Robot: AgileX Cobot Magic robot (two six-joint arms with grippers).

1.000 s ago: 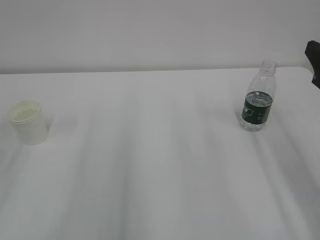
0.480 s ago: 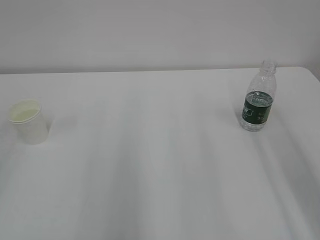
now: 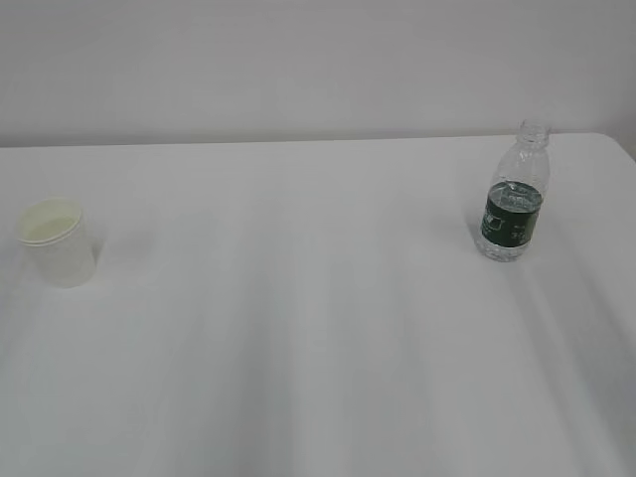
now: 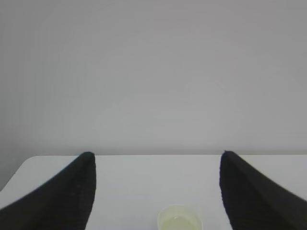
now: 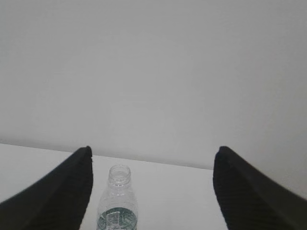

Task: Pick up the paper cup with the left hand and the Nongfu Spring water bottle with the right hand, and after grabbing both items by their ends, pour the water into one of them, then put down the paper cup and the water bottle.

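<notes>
Since a second ago the black arm piece at the right edge of the exterior view has gone out of frame; cup and bottle haven't shifted.

Exterior: paper cup (image 3: 57, 242) stands upright at the far left of the white table (image 3: 318, 328), cream inside showing. Nongfu Spring water bottle (image 3: 515, 194) stands upright far right, near the back edge, uncapped, dark green label around the middle, water (image 3: 517, 192) level at about the top of the label. The two are well apart. No arm visible here.

Left wrist: left hand (image 4: 156, 155) has its jaws spread wide, nothing between them, nothing held. Both black fingers (image 4: 67, 196) frame the bottom corners. Cup rim sits low at the bottom edge, between the fingers, slightly right of centre, clear of both. Whether it holds liquid, can't tell.

Right wrist: right hand (image 5: 153, 149) also wide open and empty. Bottle neck and shoulder sit between the fingers (image 5: 249, 191), close beside the left one in frame; can't tell if touching. Plain grey wall (image 5: 153, 72) behind.
</notes>
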